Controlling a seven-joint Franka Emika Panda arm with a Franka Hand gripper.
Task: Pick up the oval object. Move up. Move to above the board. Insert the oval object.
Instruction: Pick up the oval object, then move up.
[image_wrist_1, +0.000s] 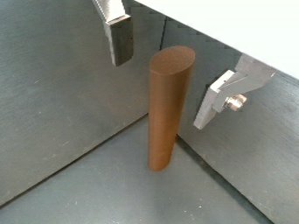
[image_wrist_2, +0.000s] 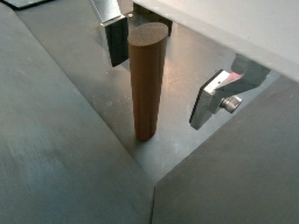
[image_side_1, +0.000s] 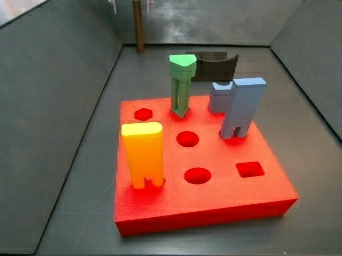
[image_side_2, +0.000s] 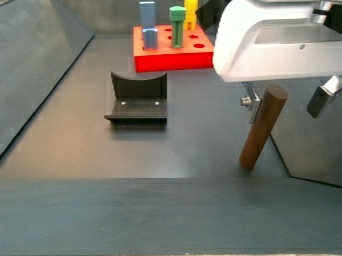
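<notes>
Both wrist views: gripper (image_wrist_1: 176, 66) straddling the peg (image_wrist_1: 166, 109), fingers (image_wrist_1: 121, 39) spread, gaps either side — no grip yet. Peg upright on the worktop (image_side_2: 147, 150), well apart from the board (image_side_2: 174, 57). Remaining — grasp, lift, transfer, insertion.

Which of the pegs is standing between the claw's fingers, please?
The brown peg. It stands alone on the grey floor, between the open claw fingers; the green, blue and yellow ones sit in the red board.
</notes>
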